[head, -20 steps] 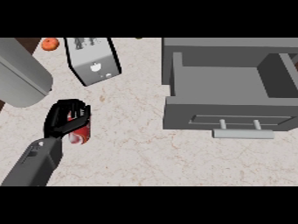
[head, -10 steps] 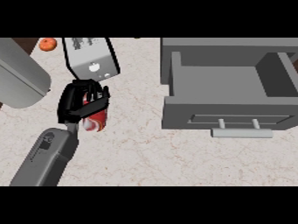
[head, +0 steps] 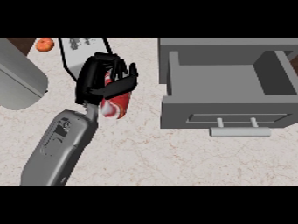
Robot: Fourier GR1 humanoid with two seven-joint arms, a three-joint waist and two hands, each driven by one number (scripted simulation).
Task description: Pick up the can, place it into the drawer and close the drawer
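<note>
Can (head: 114,106), red and white, is held over the tabletop (head: 151,157) by the left hand (head: 99,83). The fingers (head: 123,84) are curled round it. Its label cannot be read. The grey drawer (head: 232,81) is seen open to its right. An orange (head: 45,44) is seen far back.

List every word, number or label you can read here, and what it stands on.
No text can be read.
The can in the left hand: red and white pattern, no legible letters.
The white box behind it: dark marks, too blurred to read.
</note>
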